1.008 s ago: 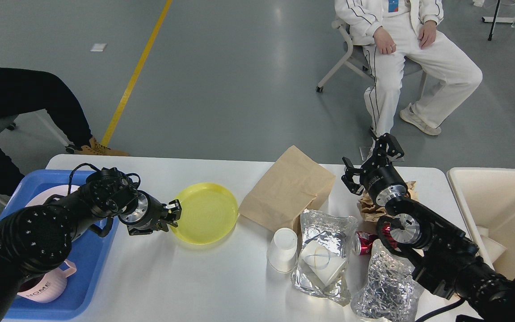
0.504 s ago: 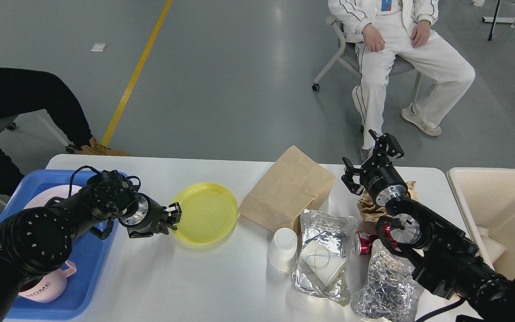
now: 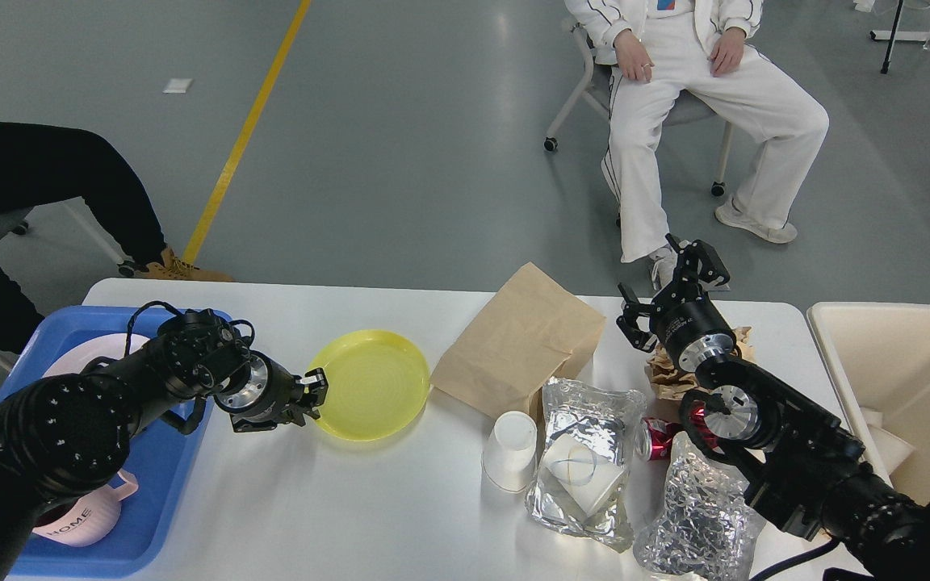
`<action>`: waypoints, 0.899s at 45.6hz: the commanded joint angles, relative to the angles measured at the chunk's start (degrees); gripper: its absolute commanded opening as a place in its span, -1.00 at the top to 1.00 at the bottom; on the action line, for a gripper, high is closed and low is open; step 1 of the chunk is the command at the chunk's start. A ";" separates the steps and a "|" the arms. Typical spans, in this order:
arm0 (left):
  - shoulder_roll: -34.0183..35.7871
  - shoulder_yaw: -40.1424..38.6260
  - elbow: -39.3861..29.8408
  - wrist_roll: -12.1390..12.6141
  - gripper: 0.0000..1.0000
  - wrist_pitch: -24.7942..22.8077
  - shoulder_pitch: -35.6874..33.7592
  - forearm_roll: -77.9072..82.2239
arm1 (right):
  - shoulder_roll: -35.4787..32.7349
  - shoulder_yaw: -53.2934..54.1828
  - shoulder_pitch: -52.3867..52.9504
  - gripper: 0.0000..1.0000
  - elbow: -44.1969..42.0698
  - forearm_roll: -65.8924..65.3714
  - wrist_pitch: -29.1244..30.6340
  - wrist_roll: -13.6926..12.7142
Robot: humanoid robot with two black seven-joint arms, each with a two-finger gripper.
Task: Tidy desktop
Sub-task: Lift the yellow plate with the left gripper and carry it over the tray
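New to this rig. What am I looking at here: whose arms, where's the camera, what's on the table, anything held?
One picture, taken from the robot's own head, looking forward and down. The two black arms are its own. The left gripper sits at the near-left rim of a yellow plate; whether it grips the rim cannot be told. The right gripper is open and empty, above crumpled brown paper. On the white desktop: brown paper bag, white paper cup, two foil pouches, a red can. Blue tray left, cream bin right.
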 commanded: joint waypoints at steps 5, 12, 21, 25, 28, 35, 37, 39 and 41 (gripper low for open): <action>0.29 0.29 -0.01 0.11 0.60 -0.09 0.00 0.11 | 0.00 0.00 0.00 -1.00 0.00 -0.02 0.00 0.00; 0.29 0.20 -0.10 0.64 0.82 -0.01 0.17 0.11 | 0.00 0.00 0.00 -1.00 0.00 -0.02 0.00 0.00; 0.47 0.02 -0.18 5.56 1.00 -0.01 0.09 0.02 | 0.00 0.00 0.00 -1.00 0.00 -0.02 0.00 0.00; 1.08 0.02 -0.18 5.82 1.00 -0.09 -0.09 0.02 | 0.00 0.00 0.00 -1.00 0.00 0.07 0.00 0.00; 1.52 0.11 -0.18 5.91 1.00 -0.18 -0.44 0.11 | 0.00 0.00 0.00 -1.00 0.00 -0.02 0.00 0.00; 5.38 0.11 -2.38 5.91 1.00 -1.85 -2.28 0.02 | 0.00 0.00 0.00 -1.00 0.00 0.07 0.00 0.00; 6.18 -0.06 -2.64 5.91 1.00 -2.20 -3.51 0.02 | 0.00 0.00 0.00 -1.00 0.00 -0.02 0.00 0.00; 6.70 -0.24 -2.64 5.91 1.00 -2.21 -4.13 0.02 | 0.00 0.00 0.00 -1.00 0.00 0.07 0.00 0.00; 6.97 -0.59 -2.64 5.91 1.00 -2.20 -4.40 0.02 | 0.00 0.00 0.00 -1.00 0.00 -0.02 0.00 0.00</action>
